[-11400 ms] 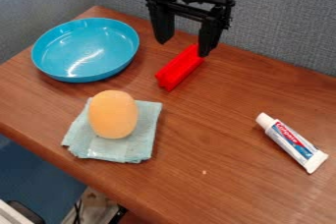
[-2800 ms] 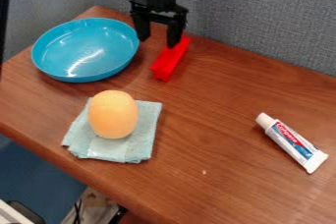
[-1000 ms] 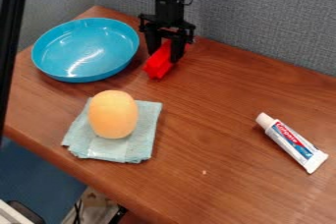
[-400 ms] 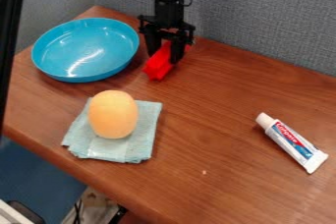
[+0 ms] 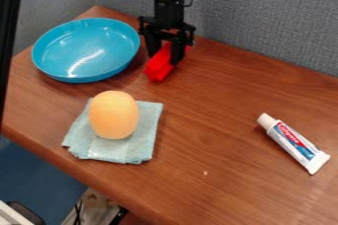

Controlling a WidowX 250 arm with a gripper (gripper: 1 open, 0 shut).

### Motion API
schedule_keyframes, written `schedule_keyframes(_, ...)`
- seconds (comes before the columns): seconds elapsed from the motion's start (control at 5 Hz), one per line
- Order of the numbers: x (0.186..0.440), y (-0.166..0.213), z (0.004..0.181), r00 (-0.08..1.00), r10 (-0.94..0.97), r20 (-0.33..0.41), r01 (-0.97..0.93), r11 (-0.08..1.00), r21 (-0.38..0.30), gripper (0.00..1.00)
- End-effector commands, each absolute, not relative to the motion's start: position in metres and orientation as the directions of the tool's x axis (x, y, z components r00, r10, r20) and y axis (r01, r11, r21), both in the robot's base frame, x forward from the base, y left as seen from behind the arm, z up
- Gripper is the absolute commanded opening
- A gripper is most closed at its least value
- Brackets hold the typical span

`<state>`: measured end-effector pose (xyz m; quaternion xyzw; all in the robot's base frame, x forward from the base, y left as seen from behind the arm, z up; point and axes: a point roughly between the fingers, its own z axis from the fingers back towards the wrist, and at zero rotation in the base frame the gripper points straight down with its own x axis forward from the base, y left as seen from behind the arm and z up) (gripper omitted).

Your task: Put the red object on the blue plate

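The red object (image 5: 160,65), a small bright-red block, lies at the back of the wooden table, just right of the blue plate (image 5: 85,50). My gripper (image 5: 168,43) comes straight down onto the block's far end. Its black fingers sit against the block's two sides, shut on it. The block's near end points toward the camera, and I cannot tell whether it is off the table. The plate holds nothing, and its rim lies a short way left of the block.
An orange egg-shaped object (image 5: 114,113) rests on a pale teal folded cloth (image 5: 136,144) in front of the plate. A white toothpaste tube (image 5: 291,141) lies at the right. The table's front edge runs diagonally below the cloth.
Over the earlier frames the gripper came down from wide open above the block and narrowed onto its far end. In the last second the gripper has moved only slightly.
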<state>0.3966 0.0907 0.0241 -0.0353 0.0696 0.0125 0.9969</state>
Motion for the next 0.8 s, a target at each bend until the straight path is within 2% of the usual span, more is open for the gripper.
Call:
schedule_keyframes(0.0, 0.3978, 0.0984, 0.0519, 0.996, 0.04, -0.078, -0.045, 0.997, -0.065, 0.0)
schedule_keyframes(0.6, 0.3936, 0.0978, 0.0586, 0.997, 0.033, -0.073, -0.038, 0.996, -0.077, 0.0)
